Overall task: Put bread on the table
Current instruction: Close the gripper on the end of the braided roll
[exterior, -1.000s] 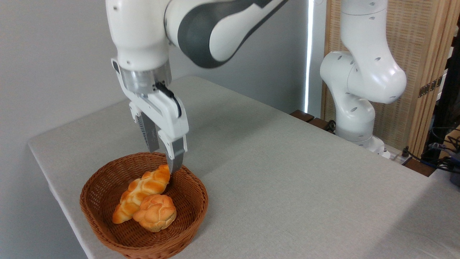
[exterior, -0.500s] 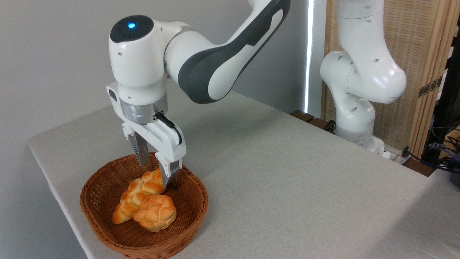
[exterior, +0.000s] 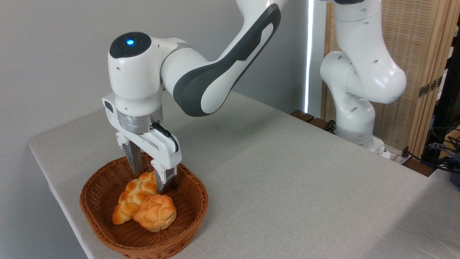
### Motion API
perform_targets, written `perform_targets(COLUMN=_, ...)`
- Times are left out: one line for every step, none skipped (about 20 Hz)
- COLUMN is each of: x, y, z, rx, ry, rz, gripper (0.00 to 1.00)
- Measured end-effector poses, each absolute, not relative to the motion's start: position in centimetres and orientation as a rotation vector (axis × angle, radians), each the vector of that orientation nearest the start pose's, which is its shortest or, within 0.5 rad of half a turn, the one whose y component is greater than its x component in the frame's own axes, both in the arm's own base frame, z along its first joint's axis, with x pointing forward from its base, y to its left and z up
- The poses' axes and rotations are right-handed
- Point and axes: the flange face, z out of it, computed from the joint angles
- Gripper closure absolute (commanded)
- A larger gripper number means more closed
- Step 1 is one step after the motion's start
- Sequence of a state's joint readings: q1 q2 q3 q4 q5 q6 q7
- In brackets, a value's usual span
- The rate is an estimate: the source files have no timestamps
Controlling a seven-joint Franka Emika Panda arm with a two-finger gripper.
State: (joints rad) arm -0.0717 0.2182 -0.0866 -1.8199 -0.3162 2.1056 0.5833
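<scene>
The bread [exterior: 132, 197], a long braided golden loaf, lies in the brown wicker basket [exterior: 190, 212] at the table's [exterior: 280, 172] near left corner. My gripper [exterior: 147, 180] is down inside the basket, open, with one finger on each side of the loaf's far end. The near finger [exterior: 161, 180] covers part of that end. I cannot tell whether the fingers touch the loaf. A small round knotted bun [exterior: 155, 212] rests against the loaf's near side.
The basket sits close to the table's left and front edges. The white arm's base [exterior: 354, 108] stands beyond the table's far right side, with a wooden slatted screen [exterior: 413, 54] behind it and cables [exterior: 442, 158] at the right.
The gripper has come down into the basket and shifted slightly left. Its open fingers now straddle the far end of the loaf. Bread and bun have not moved.
</scene>
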Motion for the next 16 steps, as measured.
perform_targets(x=61.5, y=-11.0, z=42.6, rx=-3.265, ry=0.983, rz=-0.218, gripper=0.0)
perform_targets(x=61.5, y=-10.9, z=42.5, rx=-3.267, ry=0.981, rz=-0.214, gripper=0.0)
perform_targets(x=61.5, y=-10.9, z=42.2, rx=-3.272, ry=0.973, rz=-0.207, gripper=0.0)
perform_targets(x=61.5, y=-10.8, z=41.9, rx=-3.286, ry=0.951, rz=-0.198, gripper=0.0)
perform_targets(x=61.5, y=-10.8, z=41.6, rx=-3.3, ry=0.928, rz=-0.187, gripper=0.0)
perform_targets(x=61.4, y=-10.8, z=41.2, rx=-3.312, ry=0.903, rz=-0.173, gripper=0.0)
perform_targets(x=61.4, y=-10.7, z=40.9, rx=-3.318, ry=0.89, rz=-0.163, gripper=0.01)
perform_targets(x=61.4, y=-10.7, z=40.8, rx=-3.32, ry=0.882, rz=-0.159, gripper=0.02)
perform_targets(x=61.4, y=-10.7, z=40.8, rx=-3.321, ry=0.879, rz=-0.159, gripper=0.07)
perform_targets(x=61.4, y=-10.7, z=40.8, rx=-3.322, ry=0.878, rz=-0.16, gripper=0.13)
perform_targets(x=61.4, y=-10.7, z=40.8, rx=-3.322, ry=0.877, rz=-0.16, gripper=0.19)
perform_targets(x=61.4, y=-10.6, z=40.8, rx=-3.322, ry=0.877, rz=-0.16, gripper=0.29)
perform_targets(x=61.4, y=-10.6, z=40.8, rx=-3.322, ry=0.876, rz=-0.16, gripper=0.39)
perform_targets(x=61.4, y=-10.6, z=40.8, rx=-3.323, ry=0.875, rz=-0.16, gripper=0.48)
perform_targets(x=61.4, y=-10.6, z=40.8, rx=-3.323, ry=0.874, rz=-0.16, gripper=0.51)
perform_targets(x=61.5, y=-10.5, z=40.8, rx=-3.324, ry=0.872, rz=-0.16, gripper=0.52)
